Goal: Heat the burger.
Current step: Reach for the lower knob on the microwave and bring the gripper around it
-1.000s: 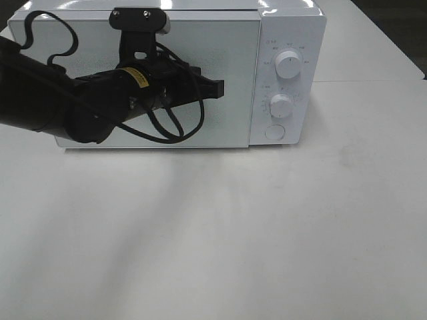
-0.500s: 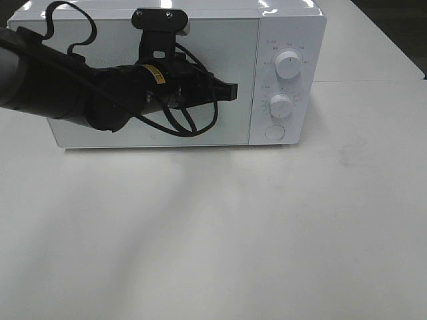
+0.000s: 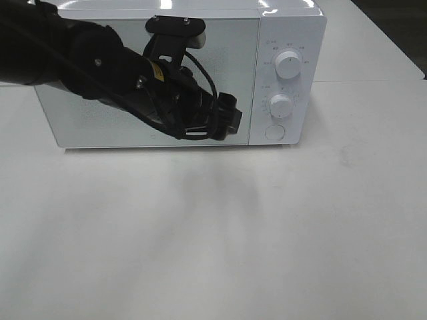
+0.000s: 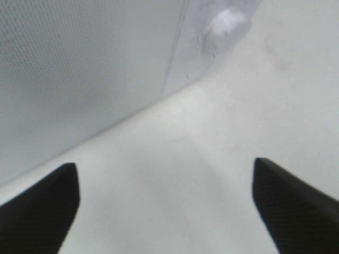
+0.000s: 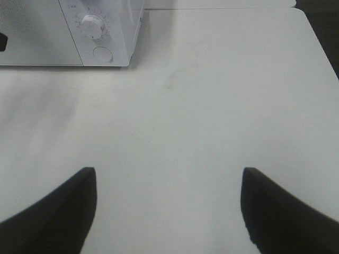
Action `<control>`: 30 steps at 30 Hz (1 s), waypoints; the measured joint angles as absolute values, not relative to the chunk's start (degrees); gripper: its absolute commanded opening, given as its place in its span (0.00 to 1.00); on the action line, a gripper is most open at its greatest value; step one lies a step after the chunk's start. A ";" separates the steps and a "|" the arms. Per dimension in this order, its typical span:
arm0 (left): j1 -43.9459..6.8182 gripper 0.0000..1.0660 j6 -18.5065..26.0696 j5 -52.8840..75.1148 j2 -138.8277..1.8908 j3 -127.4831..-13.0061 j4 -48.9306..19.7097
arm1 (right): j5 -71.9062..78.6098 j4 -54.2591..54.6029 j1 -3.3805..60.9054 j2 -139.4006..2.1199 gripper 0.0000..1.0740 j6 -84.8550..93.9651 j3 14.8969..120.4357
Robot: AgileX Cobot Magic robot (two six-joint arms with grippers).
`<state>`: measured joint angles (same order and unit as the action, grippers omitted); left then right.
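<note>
The burger is out of view. A white microwave (image 3: 233, 60) stands at the back of the table with its door shut. My left gripper (image 3: 228, 121) hangs in front of the door's lower right corner, just left of the control panel. In the left wrist view the left gripper (image 4: 165, 180) is open and holds nothing, with the door (image 4: 79, 63) and the round button (image 4: 228, 21) ahead of it. My right gripper (image 5: 168, 182) is open over bare table and holds nothing; the exterior high view does not show it.
The microwave's panel carries an upper knob (image 3: 288, 65), a lower knob (image 3: 281, 106) and a round button (image 3: 274, 132). The white table (image 3: 213, 233) stretches in front. In the right wrist view the microwave (image 5: 53, 32) lies far ahead.
My left arm has swung right and down across the microwave door, and its gripper has gone from shut to open. The right gripper's view gives no earlier frame.
</note>
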<state>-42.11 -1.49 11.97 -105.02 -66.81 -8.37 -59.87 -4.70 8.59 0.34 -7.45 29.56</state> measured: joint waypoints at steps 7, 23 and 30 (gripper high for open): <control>-42.23 0.95 -1.49 28.19 -99.98 -66.81 -8.14 | -59.87 -4.70 8.59 0.34 0.68 -7.45 29.56; -37.07 0.94 -3.67 52.54 -87.95 -66.81 -7.05 | -59.87 -4.70 8.59 0.34 0.68 -7.45 29.56; -25.38 0.94 -1.95 59.13 -82.62 -66.81 -6.30 | -59.87 -4.70 8.59 0.34 0.68 -7.45 29.56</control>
